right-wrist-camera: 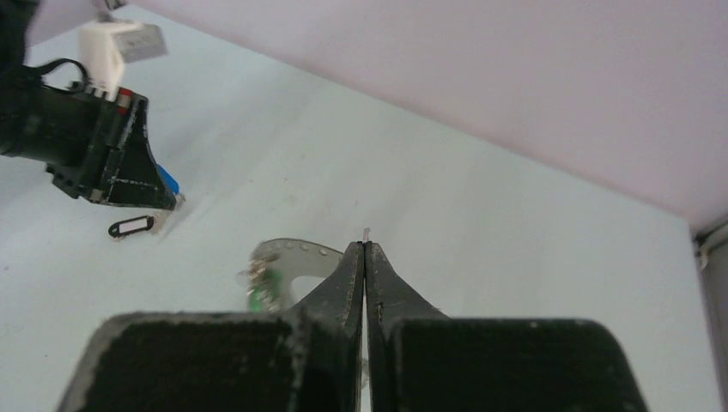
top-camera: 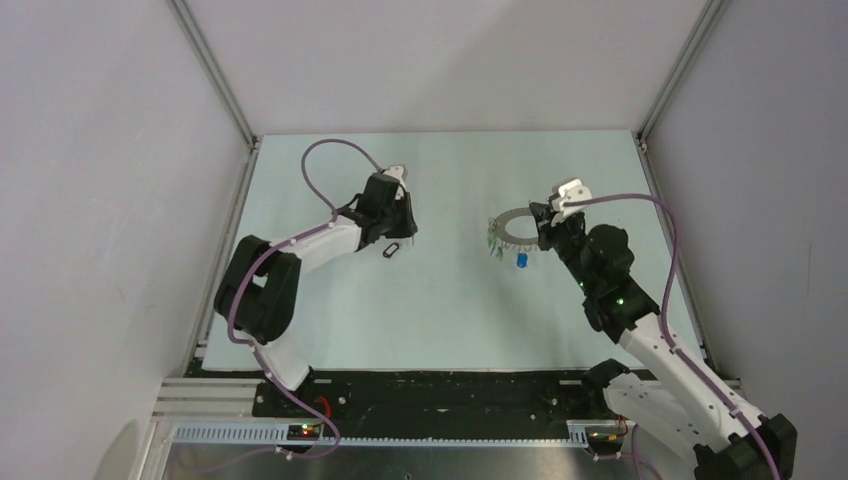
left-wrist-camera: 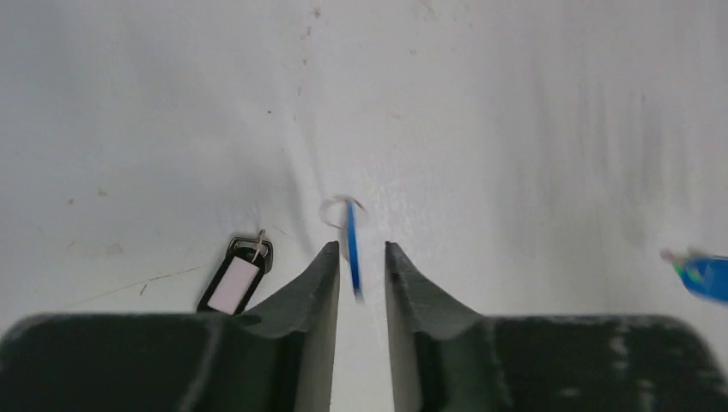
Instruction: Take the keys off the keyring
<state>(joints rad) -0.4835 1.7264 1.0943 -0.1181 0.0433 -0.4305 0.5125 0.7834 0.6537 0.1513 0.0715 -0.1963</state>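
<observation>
Keyring (right-wrist-camera: 300, 251) is pinched at its rim in my clenched right tool (right-wrist-camera: 366, 249), well right of the black tag (top-camera: 391, 251). Its hoop reaches toward my left tool (left-wrist-camera: 359, 251), parted around a blue key (left-wrist-camera: 353, 262).

Keyring (top-camera: 512, 222): thin silver-grey hoop on right half of the table, rim pinched in right gripper (right-wrist-camera: 366, 249). Green-headed keys (top-camera: 493, 243) bunched at its left end. Blue key (top-camera: 521, 260) just beside hoop's near side. Second blue key (left-wrist-camera: 352, 249) edge-on between left gripper (left-wrist-camera: 359, 257) parted fingers.
</observation>
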